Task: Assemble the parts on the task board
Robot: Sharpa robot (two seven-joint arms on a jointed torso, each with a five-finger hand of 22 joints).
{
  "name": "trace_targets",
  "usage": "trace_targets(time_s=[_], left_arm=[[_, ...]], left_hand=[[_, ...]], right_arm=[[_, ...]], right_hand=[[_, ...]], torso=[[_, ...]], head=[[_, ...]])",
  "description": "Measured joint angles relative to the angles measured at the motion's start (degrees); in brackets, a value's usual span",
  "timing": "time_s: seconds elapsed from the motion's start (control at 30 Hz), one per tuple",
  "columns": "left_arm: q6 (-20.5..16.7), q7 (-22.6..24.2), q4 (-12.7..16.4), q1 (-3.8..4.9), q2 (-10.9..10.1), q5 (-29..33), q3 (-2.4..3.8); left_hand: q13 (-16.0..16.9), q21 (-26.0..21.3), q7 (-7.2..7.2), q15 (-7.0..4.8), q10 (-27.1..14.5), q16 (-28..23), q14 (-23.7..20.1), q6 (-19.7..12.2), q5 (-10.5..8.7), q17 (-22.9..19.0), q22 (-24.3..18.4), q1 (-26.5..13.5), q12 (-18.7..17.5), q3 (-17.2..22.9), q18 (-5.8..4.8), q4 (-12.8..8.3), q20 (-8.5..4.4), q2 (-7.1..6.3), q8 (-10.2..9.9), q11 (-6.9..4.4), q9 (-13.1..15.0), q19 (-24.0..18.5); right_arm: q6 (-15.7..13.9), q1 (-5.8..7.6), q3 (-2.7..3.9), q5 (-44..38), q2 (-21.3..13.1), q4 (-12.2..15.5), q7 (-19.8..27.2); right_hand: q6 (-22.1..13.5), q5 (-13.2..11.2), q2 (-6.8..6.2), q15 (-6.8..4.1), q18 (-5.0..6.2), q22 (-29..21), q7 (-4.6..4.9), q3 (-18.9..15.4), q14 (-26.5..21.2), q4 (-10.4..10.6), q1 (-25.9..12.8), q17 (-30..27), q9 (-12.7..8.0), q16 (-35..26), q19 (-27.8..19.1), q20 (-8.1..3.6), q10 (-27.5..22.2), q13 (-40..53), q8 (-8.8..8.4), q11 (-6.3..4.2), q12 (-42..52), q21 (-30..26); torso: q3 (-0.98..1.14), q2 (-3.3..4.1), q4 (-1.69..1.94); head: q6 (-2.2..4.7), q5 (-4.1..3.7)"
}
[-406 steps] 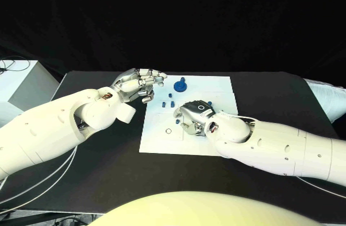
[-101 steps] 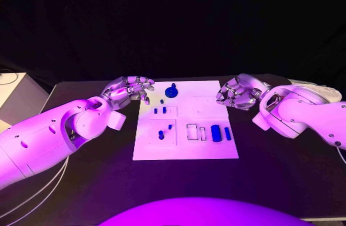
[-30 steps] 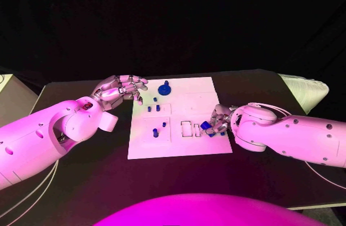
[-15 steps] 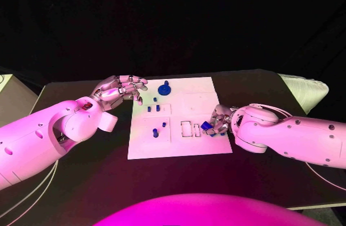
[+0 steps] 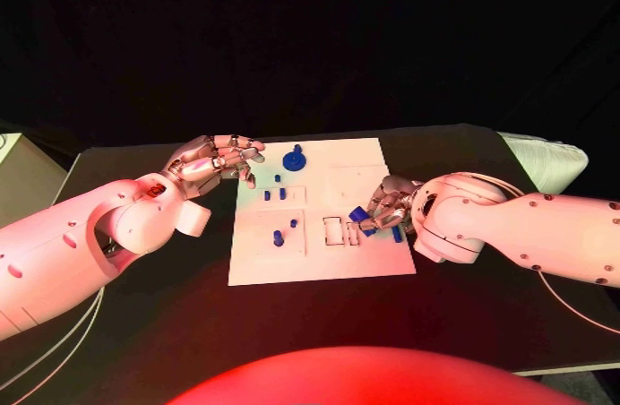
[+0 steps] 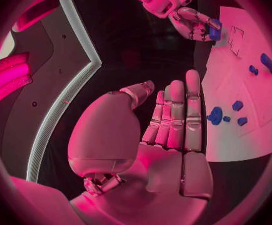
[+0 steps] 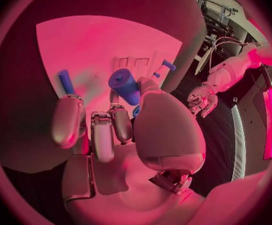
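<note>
Right hand (image 5: pixel 388 210): its fingers (image 7: pixel 103 135) cover the lower end of the blue cylinder (image 7: pixel 125 85) you see it holding.
Task board (image 5: pixel 323 257): its right edge hides under that hand.
Small parts (image 5: pixel 275 193): short blue pegs and a round piece.

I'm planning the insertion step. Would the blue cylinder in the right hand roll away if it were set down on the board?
Probably yes on its side: the blue cylinder looks round and smooth, and the task board looks flat. On end it may tip. It seems rigid, keeping its shape in the right hand.
</note>
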Motion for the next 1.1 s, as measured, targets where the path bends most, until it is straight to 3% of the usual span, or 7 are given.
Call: trace_targets(time_s=[0.3, 0.63, 1.1], left_arm=[[0.1, -0.3, 0.5, 0.00, 0.0, 0.0, -0.01], [0.2, -0.5, 0.7, -0.01, 0.0, 0.0, -0.01], [0.3, -0.6, 0.7, -0.01, -0.1, 0.0, 0.00]], left_hand=[[-0.1, 0.0, 0.20, 0.00, 0.0, -0.2, 0.0, -0.2, 0.00, 0.1, -0.1, 0.0, 0.0, 0.0, 0.00, 0.0, 0.00, 0.00, 0.0, 0.00, -0.1, 0.0], [-0.1, 0.0, 0.20, 0.00, 0.0, -0.2, 0.0, -0.2, 0.00, 0.1, -0.1, 0.0, 0.0, 0.0, 0.00, 0.0, 0.00, 0.00, 0.0, 0.00, -0.1, 0.0], [-0.2, -0.2, 0.20, 0.00, 0.0, -0.2, 0.0, -0.2, 0.00, 0.1, -0.2, 0.0, 0.0, -0.2, 0.00, 0.2, -0.01, 0.00, 0.0, 0.00, -0.2, 0.0]], right_arm=[[-0.2, 0.09, -0.10, 3.6, 4.2, -1.9, -0.1], [0.6, -0.95, -0.36, -0.3, 7.5, -5.1, -0.1], [1.5, -1.76, -0.44, -5.1, 9.1, -7.2, -0.2]], right_hand=[[0.1, -0.6, -0.03, 0.00, 0.00, 0.0, -0.10, 0.2, 0.0, -0.1, -0.6, 0.0, 0.0, 0.0, 0.0, 0.00, 0.0, 0.0, 0.01, -0.04, -0.1, 0.0], [0.4, -2.3, -0.32, 0.00, 0.01, 0.0, -0.44, 0.4, 0.0, 0.1, -2.1, 0.0, 0.4, 0.0, 0.0, 0.00, -0.2, 0.0, -0.08, -0.22, -0.8, -0.5], [0.9, -8.6, -0.20, 0.00, 0.00, 0.0, -0.53, -0.1, 0.0, -0.1, -4.2, 0.0, 1.5, 0.0, 0.0, 0.00, -0.2, 0.0, -0.55, -0.23, -1.2, -1.1]], torso=[[-0.02, 0.01, 0.08], [-0.01, 0.02, 0.07], [0.07, 0.03, 0.03]], head=[[-0.09, -0.08], [-0.10, -0.07], [-0.42, 0.24]])
